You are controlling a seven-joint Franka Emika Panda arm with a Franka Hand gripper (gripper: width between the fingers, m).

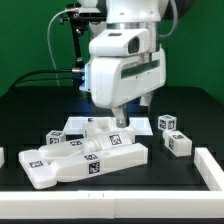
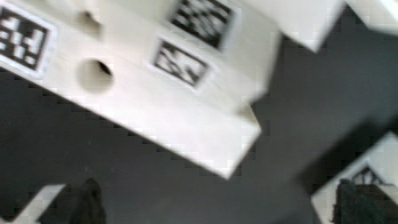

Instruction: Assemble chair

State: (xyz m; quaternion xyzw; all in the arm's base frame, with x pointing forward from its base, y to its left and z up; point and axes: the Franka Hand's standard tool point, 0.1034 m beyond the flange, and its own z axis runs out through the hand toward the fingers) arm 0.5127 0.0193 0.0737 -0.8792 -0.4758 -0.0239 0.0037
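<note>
Several white chair parts with black marker tags lie on the black table. A large cluster of parts (image 1: 85,160) lies at the front middle. Two small tagged pieces (image 1: 168,124) (image 1: 179,143) stand at the exterior view's right. My gripper (image 1: 118,121) hangs just above the back of the cluster. In the wrist view a flat white part (image 2: 151,90) with tags and a round hole (image 2: 93,70) lies ahead of my gripper (image 2: 217,205). The dark fingertips (image 2: 71,205) stand wide apart with only black table between them. The gripper is open and empty.
The marker board (image 1: 78,123) lies flat behind the parts, partly hidden by my gripper. A white rim piece (image 1: 211,166) runs along the exterior view's right, and another white edge (image 1: 3,158) shows at its left. Another white part (image 2: 374,170) shows beside one finger.
</note>
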